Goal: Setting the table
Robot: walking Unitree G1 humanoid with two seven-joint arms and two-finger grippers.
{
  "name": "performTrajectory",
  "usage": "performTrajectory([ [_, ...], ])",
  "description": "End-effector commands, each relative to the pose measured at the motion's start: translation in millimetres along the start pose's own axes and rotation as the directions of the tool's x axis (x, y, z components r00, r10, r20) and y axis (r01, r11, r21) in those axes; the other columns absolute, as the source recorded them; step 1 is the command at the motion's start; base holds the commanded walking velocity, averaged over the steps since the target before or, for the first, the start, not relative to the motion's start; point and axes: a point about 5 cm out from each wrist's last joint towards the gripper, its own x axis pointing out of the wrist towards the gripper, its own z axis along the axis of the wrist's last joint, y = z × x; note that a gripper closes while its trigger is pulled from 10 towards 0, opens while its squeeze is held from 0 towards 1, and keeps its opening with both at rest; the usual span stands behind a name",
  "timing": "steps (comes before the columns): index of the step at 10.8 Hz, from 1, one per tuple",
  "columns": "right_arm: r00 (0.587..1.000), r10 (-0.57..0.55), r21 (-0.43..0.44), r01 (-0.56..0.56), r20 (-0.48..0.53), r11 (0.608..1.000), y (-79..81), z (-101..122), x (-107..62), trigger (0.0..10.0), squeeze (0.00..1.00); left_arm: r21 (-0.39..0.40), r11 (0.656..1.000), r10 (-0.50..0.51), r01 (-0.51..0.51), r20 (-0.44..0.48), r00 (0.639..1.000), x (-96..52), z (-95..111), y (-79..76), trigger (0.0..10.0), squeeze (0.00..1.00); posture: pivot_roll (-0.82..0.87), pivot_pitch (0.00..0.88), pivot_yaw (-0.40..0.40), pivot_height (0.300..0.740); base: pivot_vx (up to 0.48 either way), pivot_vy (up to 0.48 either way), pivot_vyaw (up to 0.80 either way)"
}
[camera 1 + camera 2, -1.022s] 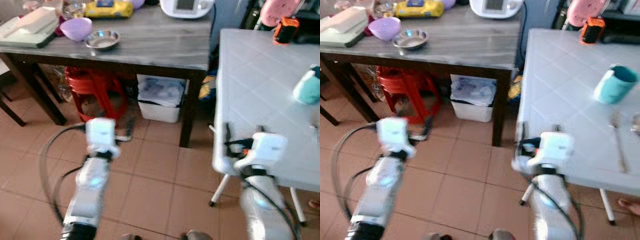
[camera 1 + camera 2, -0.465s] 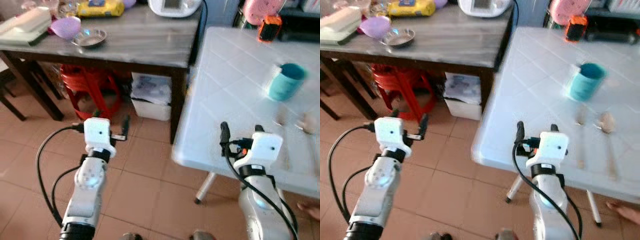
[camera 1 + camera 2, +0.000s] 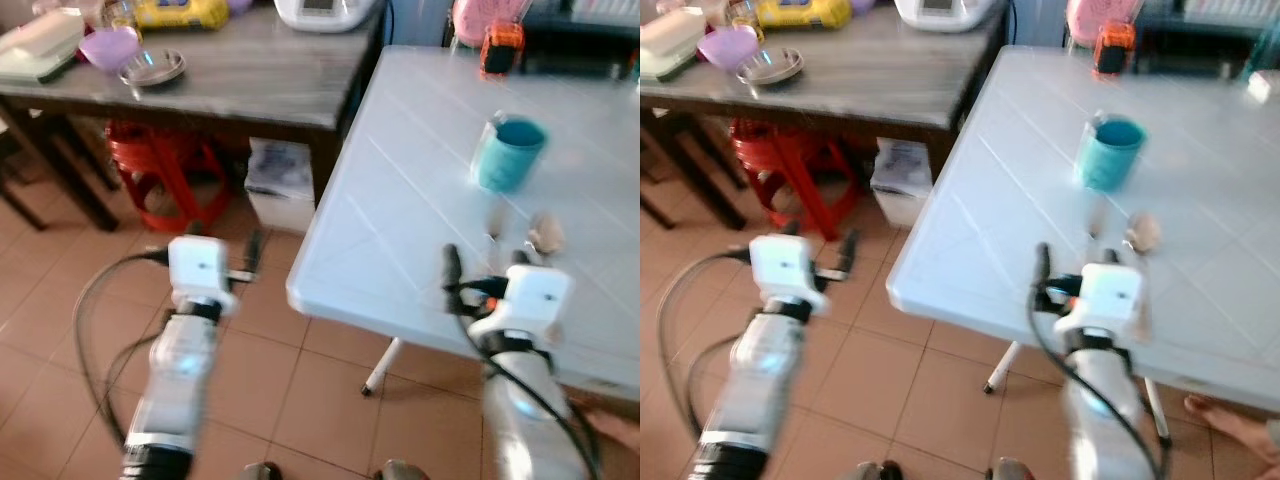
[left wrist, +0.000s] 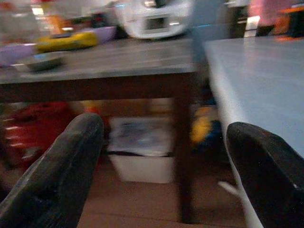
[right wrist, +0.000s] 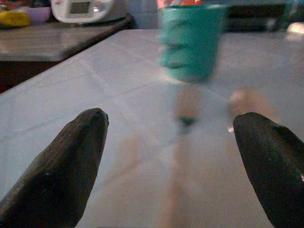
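Observation:
A teal cup (image 3: 507,152) stands upright on the white table (image 3: 400,200). Just in front of the cup lie two blurred utensils, one a spoon (image 3: 545,232) and one a slim piece (image 3: 495,215). My right gripper (image 3: 484,260) is open and empty above the table's near edge, pointing at the cup (image 5: 190,40) and close in front of the utensils. My left gripper (image 4: 164,126) is open and empty over the tiled floor, to the left of the white table and facing the grey wooden table (image 3: 250,80).
On the grey table are a purple bowl (image 3: 108,47), a steel bowl (image 3: 152,68), a yellow pack (image 3: 180,12) and a white appliance (image 3: 315,10). Beneath it stand a red stool (image 3: 165,160) and a white bin (image 3: 278,180). An orange-black object (image 3: 500,45) sits far back on the white table. A person's foot (image 3: 610,430) is at lower right.
The camera has swung right, bringing the white table further under the right gripper. The cup and utensils have come into full view. Both grippers stay open.

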Motion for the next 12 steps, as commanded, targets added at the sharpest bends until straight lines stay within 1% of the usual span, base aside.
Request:
performTrajectory([
  [1,1.000,0.004,0.018,-0.004,-0.004,1.000,3.9,-0.1,-0.9,10.0,0.00,0.018,1.000,0.022,-0.022,0.002,1.000,-0.9,0.7,9.7,10.0,0.00,-0.19,0.156,0.071,0.740,0.000,0.000,0.00],
  [4,1.000,-0.007,0.030,0.008,-0.010,1.000,3.1,-0.8,-1.0,10.0,0.00,0.012,1.000,0.006,-0.006,0.000,1.000,-0.9,0.6,9.0,10.0,0.00,-0.19,0.157,0.070,0.740,0.000,0.000,0.00],
  [5,1.000,-0.009,0.032,0.009,-0.011,0.999,3.1,-0.9,-1.0,10.0,0.00,-0.023,1.000,-0.011,0.011,0.001,1.000,-1.6,0.4,8.0,10.0,0.00,-0.19,0.157,0.070,0.740,0.000,0.000,0.00],
  [7,1.000,-0.010,0.031,0.010,-0.014,0.999,3.1,-1.7,-1.1,10.0,0.00,-0.078,0.997,-0.005,0.009,0.052,0.999,-4.0,4.9,10.7,10.0,0.00,-0.20,0.158,0.070,0.740,0.000,0.000,0.00],
  [8,1.000,-0.009,0.032,0.009,-0.015,0.999,3.4,-1.8,-1.0,10.0,0.00,-0.009,1.000,0.022,-0.021,0.056,0.998,-2.8,8.3,9.4,10.0,0.00,-0.19,0.157,0.069,0.740,0.000,0.000,0.00],
  [9,1.000,-0.008,0.033,0.009,-0.015,0.999,3.6,-1.8,-1.0,10.0,0.00,-0.004,1.000,0.021,-0.021,0.073,0.997,-3.6,9.1,8.6,10.0,0.00,-0.19,0.157,0.069,0.740,0.000,0.000,0.00],
  [10,1.000,-0.008,0.034,0.008,-0.014,0.999,4.0,-1.6,-0.6,10.0,0.00,-0.024,0.995,0.092,-0.092,-0.004,0.996,-1.4,1.9,14.7,10.0,0.00,-0.19,0.157,0.070,0.740,0.000,0.000,0.00],
  [11,1.000,-0.007,0.035,0.008,-0.014,0.999,4.2,-1.3,-0.5,10.0,0.00,-0.014,0.994,0.112,-0.112,-0.038,0.993,1.2,-0.3,17.6,10.0,0.00,-0.19,0.157,0.070,0.740,0.000,0.000,0.00],
  [12,1.000,-0.006,0.035,0.007,-0.014,0.999,4.6,-1.4,-0.6,10.0,0.00,-0.048,0.993,0.106,-0.108,-0.042,0.993,2.9,-0.3,18.9,10.0,0.00,-0.19,0.157,0.071,0.740,0.000,0.000,0.00],
])
